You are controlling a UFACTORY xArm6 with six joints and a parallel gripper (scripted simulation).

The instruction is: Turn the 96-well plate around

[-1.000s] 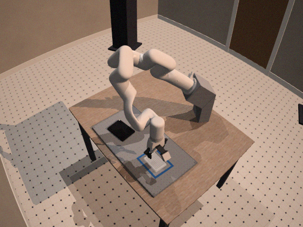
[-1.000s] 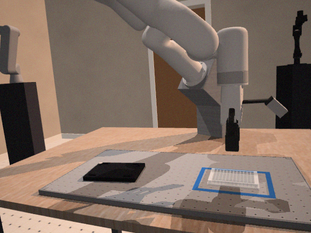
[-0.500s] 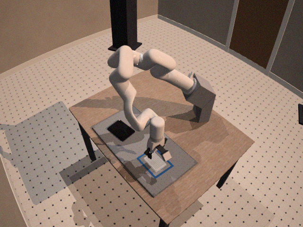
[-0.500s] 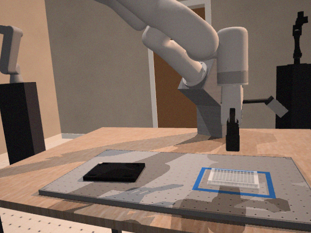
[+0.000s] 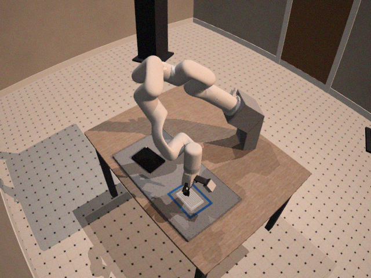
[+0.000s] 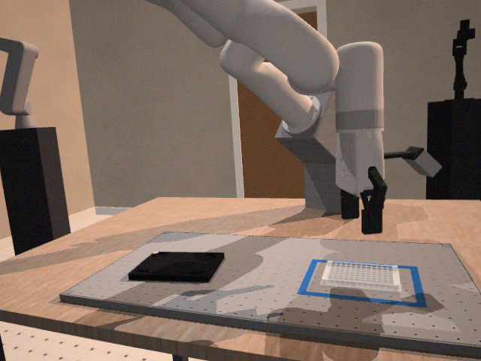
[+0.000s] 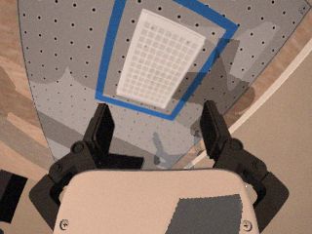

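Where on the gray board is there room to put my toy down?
Bare deck lies between the black nest and the blue tape outline. Inside the tape it is crowded: the plate fills most of it, with the open gripper above.
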